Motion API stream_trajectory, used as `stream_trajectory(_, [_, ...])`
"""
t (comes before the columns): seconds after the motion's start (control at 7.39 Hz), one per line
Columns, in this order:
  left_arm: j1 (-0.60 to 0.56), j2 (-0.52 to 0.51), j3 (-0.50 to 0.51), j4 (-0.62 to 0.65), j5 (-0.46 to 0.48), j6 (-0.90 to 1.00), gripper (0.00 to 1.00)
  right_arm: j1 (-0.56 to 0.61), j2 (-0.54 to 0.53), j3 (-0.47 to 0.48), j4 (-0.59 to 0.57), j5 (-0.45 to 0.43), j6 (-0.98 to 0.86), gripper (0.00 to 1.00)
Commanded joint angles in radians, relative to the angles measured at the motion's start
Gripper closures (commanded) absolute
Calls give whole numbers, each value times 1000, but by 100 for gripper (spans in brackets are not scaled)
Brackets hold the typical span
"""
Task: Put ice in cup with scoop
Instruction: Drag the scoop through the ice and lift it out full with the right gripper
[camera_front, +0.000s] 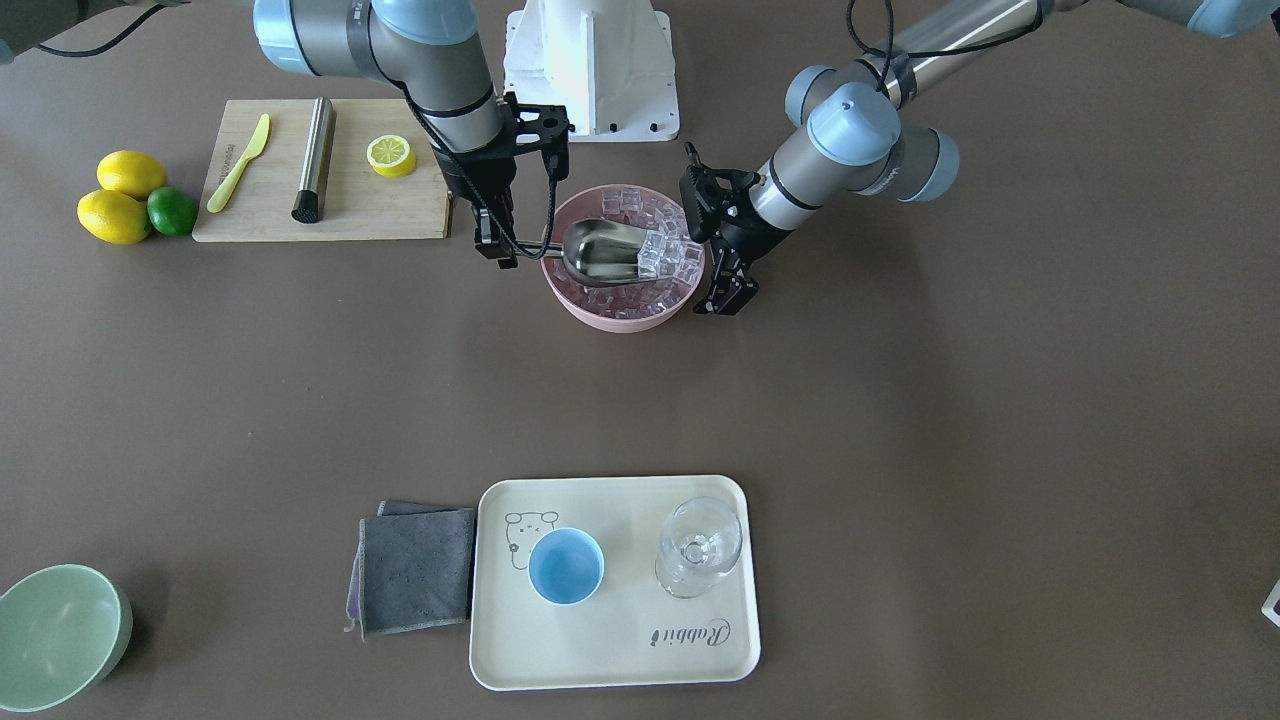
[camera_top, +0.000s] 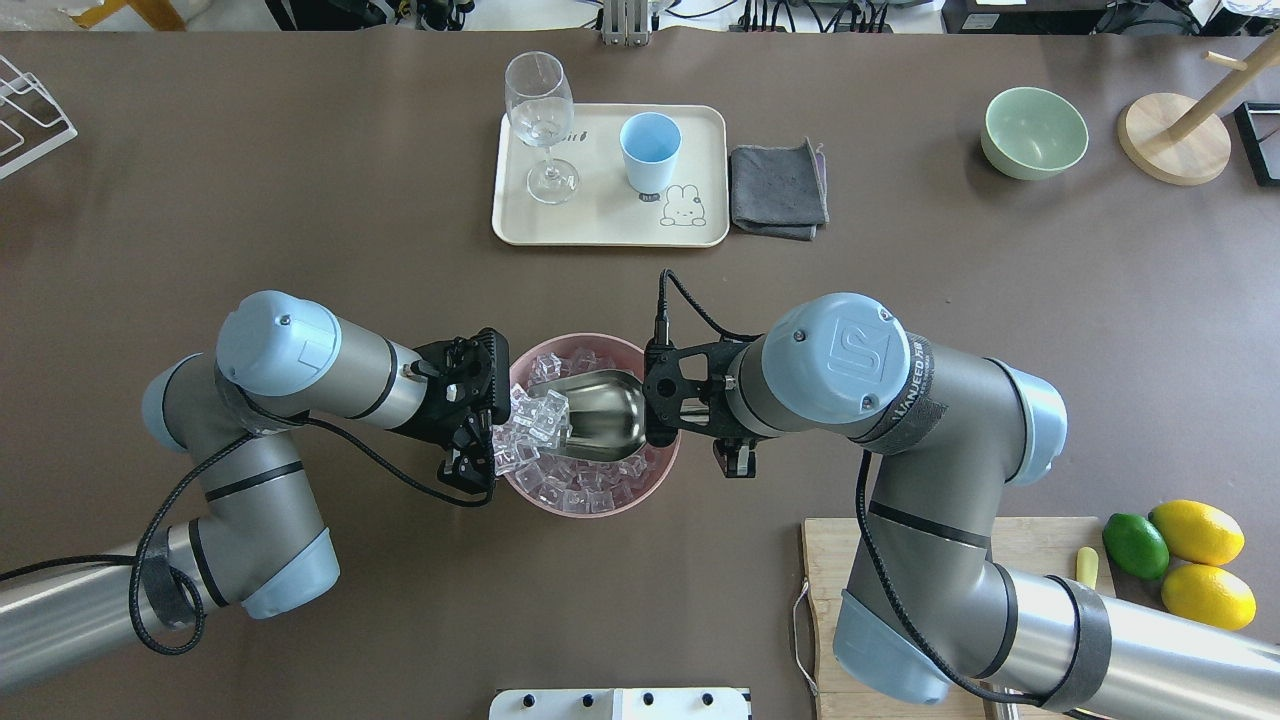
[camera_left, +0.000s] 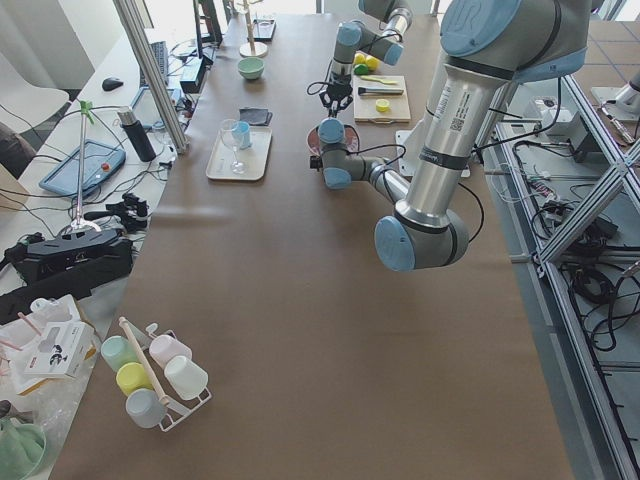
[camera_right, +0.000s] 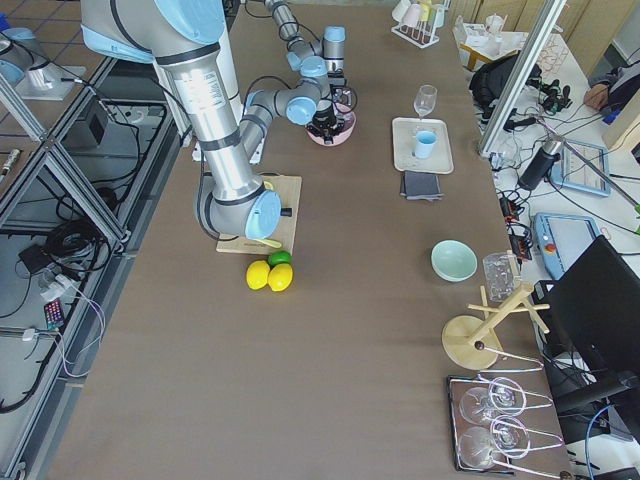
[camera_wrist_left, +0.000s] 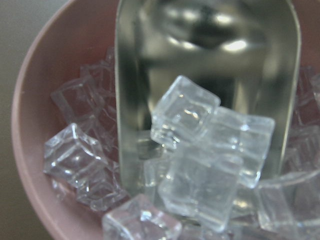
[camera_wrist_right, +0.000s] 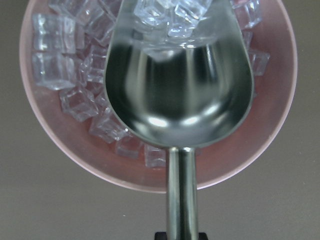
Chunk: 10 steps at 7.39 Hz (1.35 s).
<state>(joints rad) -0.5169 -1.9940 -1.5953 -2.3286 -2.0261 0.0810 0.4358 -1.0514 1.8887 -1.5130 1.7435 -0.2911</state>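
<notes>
A pink bowl (camera_top: 600, 508) sits mid-table. On the far side, a cream tray (camera_top: 600, 225) carries an upright stemmed glass (camera_top: 540, 110), with a grey cloth (camera_top: 778, 187) just right of the tray and a green bowl (camera_top: 1035, 132) farther right. Near right lies a wooden board (camera_top: 825, 570) (yellow knife (camera_front: 240, 162), steel cylinder (camera_front: 315, 158) and lemon half (camera_front: 390, 155) on it), with two lemons (camera_top: 1197, 531) and a lime (camera_top: 1135, 546) beside it.

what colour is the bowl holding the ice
Pink, a plain dusty shade. The bowl shows best in the right wrist-mounted view, around the ice.

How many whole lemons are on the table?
2. One lemon and a second lemon lie together beside the lime, off the cutting board's end. The lemon half on the board isn't counted. No others seem hidden.
</notes>
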Motion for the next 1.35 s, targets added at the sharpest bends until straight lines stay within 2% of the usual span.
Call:
stream_trajectory(0.0, [0, 0, 0, 0, 0, 0, 1, 3, -30, -11, 102, 36, 38, 100])
stream_trajectory(0.27, [0, 0, 0, 0, -2, 0, 1, 59, -70, -13, 155, 124, 59, 100])
stream_trajectory(0.41, [0, 0, 0, 0, -2, -1, 1, 72, -81, -14, 175, 137, 61, 100])
stream_trajectory(0.95, [-2, 0, -2, 0, -3, -1, 1, 153, -90, -14, 203, 272, 134, 100])
stream_trajectory(1.08, [-3, 0, -2, 0, -3, -1, 1, 197, -90, -8, 194, 331, 176, 100])
stream_trajectory(1.22, [-6, 0, -5, 1, -5, 0, 1, 275, -90, 7, 133, 419, 240, 100])
